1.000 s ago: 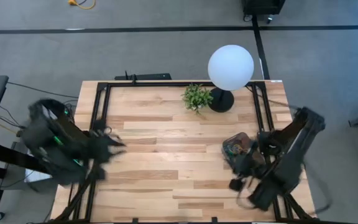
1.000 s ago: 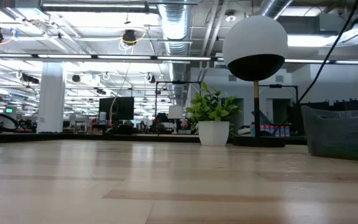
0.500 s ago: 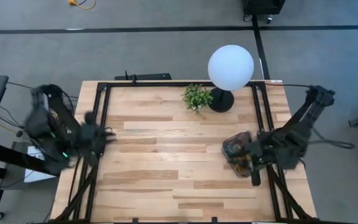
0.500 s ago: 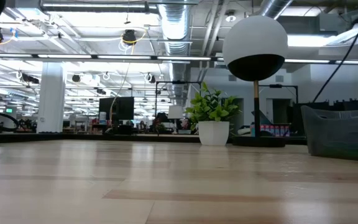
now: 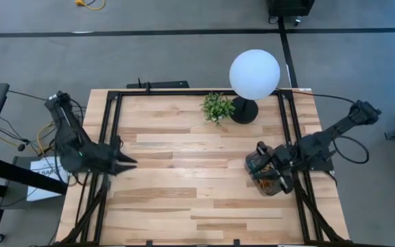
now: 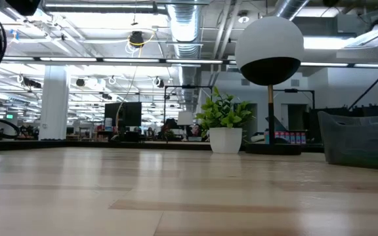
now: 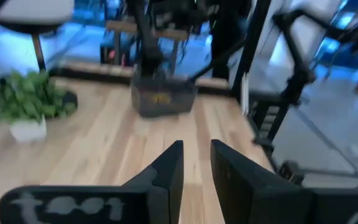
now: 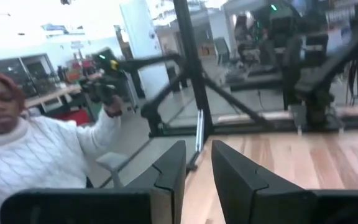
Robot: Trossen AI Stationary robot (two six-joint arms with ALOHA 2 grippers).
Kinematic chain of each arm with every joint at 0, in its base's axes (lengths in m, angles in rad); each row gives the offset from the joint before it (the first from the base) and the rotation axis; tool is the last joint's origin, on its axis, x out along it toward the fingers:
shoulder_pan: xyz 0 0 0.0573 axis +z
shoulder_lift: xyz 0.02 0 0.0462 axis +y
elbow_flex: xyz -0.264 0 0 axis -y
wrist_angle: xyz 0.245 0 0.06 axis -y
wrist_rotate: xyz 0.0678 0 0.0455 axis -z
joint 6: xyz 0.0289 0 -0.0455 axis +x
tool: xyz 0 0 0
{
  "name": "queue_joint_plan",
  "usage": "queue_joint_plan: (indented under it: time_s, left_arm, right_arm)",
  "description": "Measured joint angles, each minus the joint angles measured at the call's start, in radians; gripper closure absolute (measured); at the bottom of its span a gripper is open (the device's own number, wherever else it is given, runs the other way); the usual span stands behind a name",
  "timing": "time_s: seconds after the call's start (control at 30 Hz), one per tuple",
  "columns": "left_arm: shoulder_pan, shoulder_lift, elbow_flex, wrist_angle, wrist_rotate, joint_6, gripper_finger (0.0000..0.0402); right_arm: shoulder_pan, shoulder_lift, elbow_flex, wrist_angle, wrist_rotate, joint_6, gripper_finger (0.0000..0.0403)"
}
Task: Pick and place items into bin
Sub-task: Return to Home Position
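Observation:
The bin [image 5: 266, 180], a small dark tub, stands on the table near its right edge. Coloured items [image 5: 261, 167] lie inside it. It also shows in the low view [image 6: 359, 139] and the left wrist view [image 7: 163, 99]. My right gripper [image 5: 263, 154] hovers level over the bin's far part, pointing toward the table's left. Its fingers [image 8: 229, 171] stand a narrow gap apart with nothing between them. My left gripper [image 5: 132, 163] hangs over the table's left part, pointing right. Its fingers [image 7: 169, 171] also show a narrow, empty gap.
A white globe lamp [image 5: 254, 74] on a black round base [image 5: 243, 111] and a small potted plant [image 5: 217, 107] stand at the far edge. Black frame rails [image 5: 113, 123] run along the table's left and right sides. A person in a white sweater [image 8: 36, 155] is off the table's front side.
Both grippers have turned. My right gripper has stayed over the bin and tipped up to level. My left gripper has come down lower over the table's left part.

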Motion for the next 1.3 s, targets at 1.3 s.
queue_joint_plan:
  time_s: [1.3]
  left_arm:
    - [0.391,-0.482,-0.55,0.502,0.457,0.249,0.0332]
  right_arm:
    - [0.085,-0.569,-0.382,0.009,0.046,-0.163,0.0332]
